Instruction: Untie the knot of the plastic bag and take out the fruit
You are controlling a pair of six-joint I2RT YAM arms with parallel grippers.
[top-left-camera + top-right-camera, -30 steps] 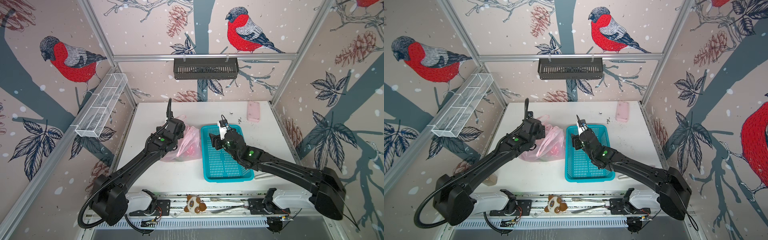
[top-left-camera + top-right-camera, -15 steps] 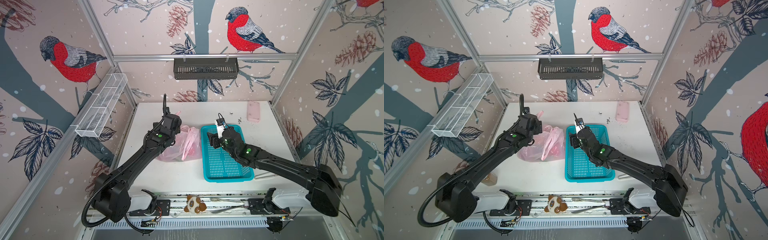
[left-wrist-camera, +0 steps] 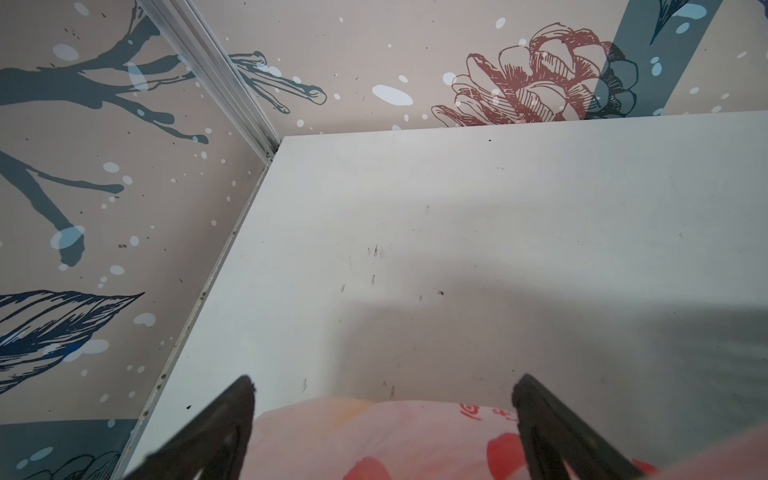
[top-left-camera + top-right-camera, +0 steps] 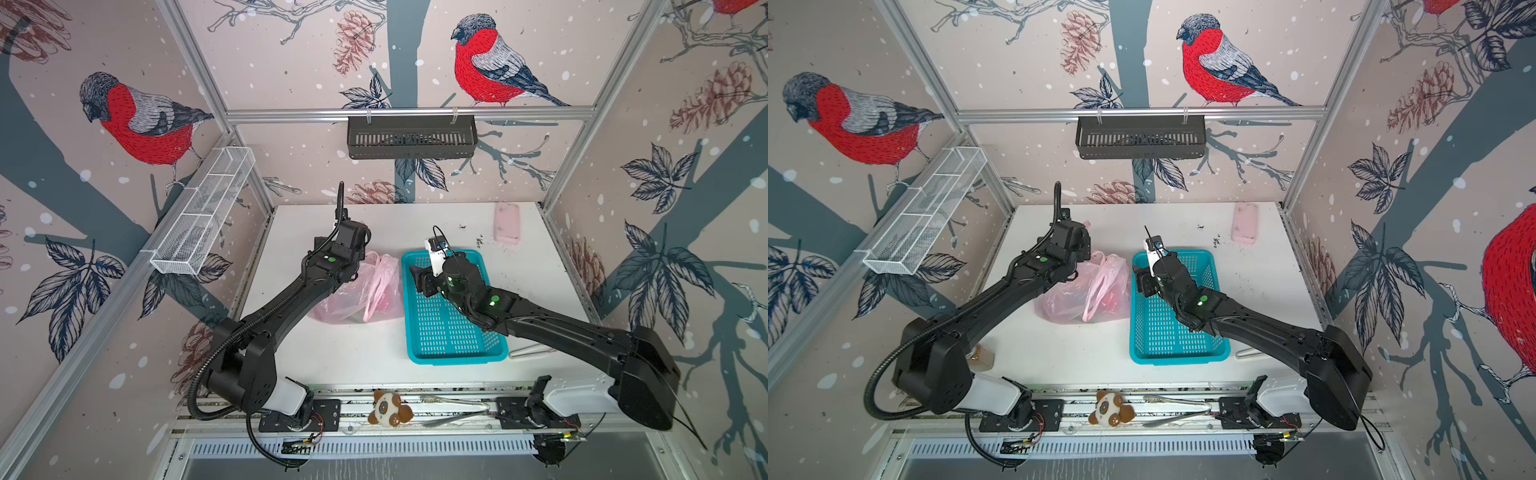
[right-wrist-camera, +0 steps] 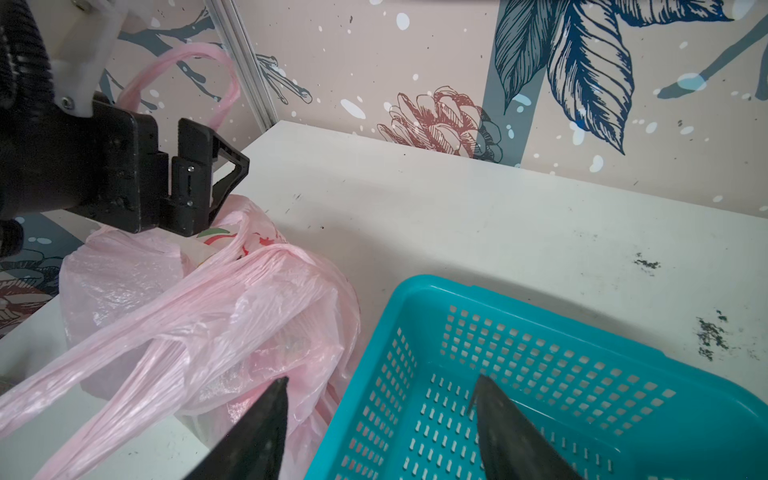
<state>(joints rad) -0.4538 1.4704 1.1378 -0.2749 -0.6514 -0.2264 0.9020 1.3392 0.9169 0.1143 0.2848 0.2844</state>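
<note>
Now, plastic bag [image 4: 357,291]: on counter [image 4: 374,357], under left pincer [image 3: 384,380], beside right pincer [image 5: 380,379]
Pincers: both open, clamping nothing
Handling: thin, soft, slippery (likely bottom-heavy); pinch bunched handles [image 5: 187,328], not body

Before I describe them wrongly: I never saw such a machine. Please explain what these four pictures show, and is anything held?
These are two black robot arms, fixed at the near edge of a white table. Two pictures come from one camera head above; the other two come from a small camera on each wrist, looking past its jaws. On the table lie a bulging pink plastic bag, a teal basket beside it, and a pink block at the far side. The left arm hangs over the bag, the right arm over the basket's edge. Both pairs of jaws stand open; nothing is held.
</note>
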